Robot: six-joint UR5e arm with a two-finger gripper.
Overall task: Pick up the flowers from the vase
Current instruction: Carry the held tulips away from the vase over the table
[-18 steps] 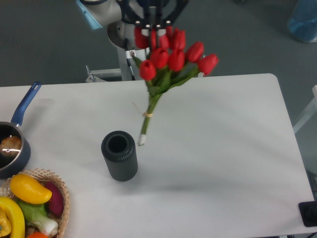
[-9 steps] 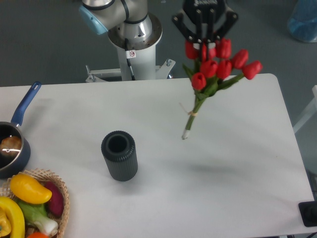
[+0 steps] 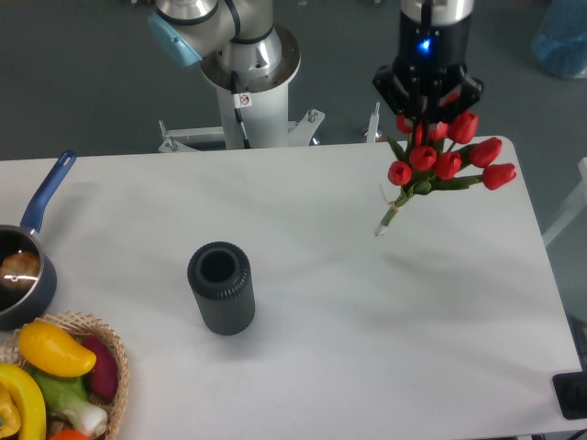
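Above the far right part of the white table (image 3: 303,367), in the single fixed camera view, the black two-finger gripper (image 3: 426,112) of the robot arm is clamped on the bunch of red tulips with green leaves and pale stems (image 3: 438,163), gripping it high up among the buds. Held from the top like this, the bunch hangs tilted, its buds fanning out to the right and its pale stem ends pointing down and to the left, clear of the tabletop. The flowers are fully out of the vase and well apart from it. The short dark grey ribbed cylinder vase (image 3: 221,287) stands upright on the left-centre of the table, its round mouth open and empty, so the lifting appears done and the bunch is being carried in the air. One vase and one bunch are in view; about seven or eight red buds can be counted, though some overlap and the gripper hides part of the cluster. At the left edge sits one dark saucepan with a blue handle (image 3: 26,258), and below it one wicker basket (image 3: 112,348) holding yellow, purple and green vegetables, too cropped to count.
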